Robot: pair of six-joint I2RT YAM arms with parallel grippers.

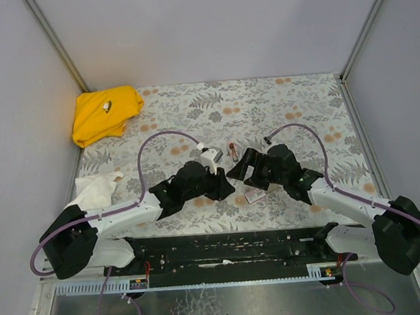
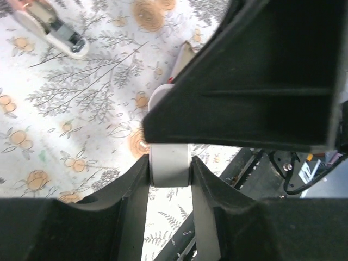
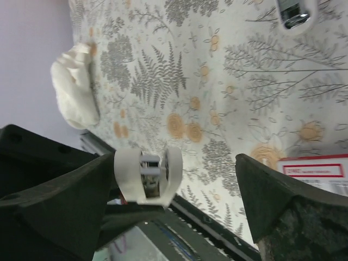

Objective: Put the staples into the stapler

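My left gripper (image 1: 212, 166) is shut on the stapler (image 2: 169, 164), a small white body pinched between the two fingers (image 2: 128, 190). In the right wrist view the stapler's end (image 3: 145, 175) shows two white shells with a grey middle. My right gripper (image 3: 175, 163) stands open around it, the stapler next to its left finger (image 3: 81, 190) and a wide gap to the right finger (image 3: 272, 201). The red-and-white staple box (image 1: 254, 195) lies on the cloth below the grippers. No strip of staples shows.
A small pale pink-and-white piece with a metal part (image 1: 232, 151) lies on the floral cloth just beyond the grippers. A yellow cloth (image 1: 104, 113) sits at the back left, a white crumpled cloth (image 1: 97, 188) at the left edge. Grey walls (image 1: 17, 84) enclose the table.
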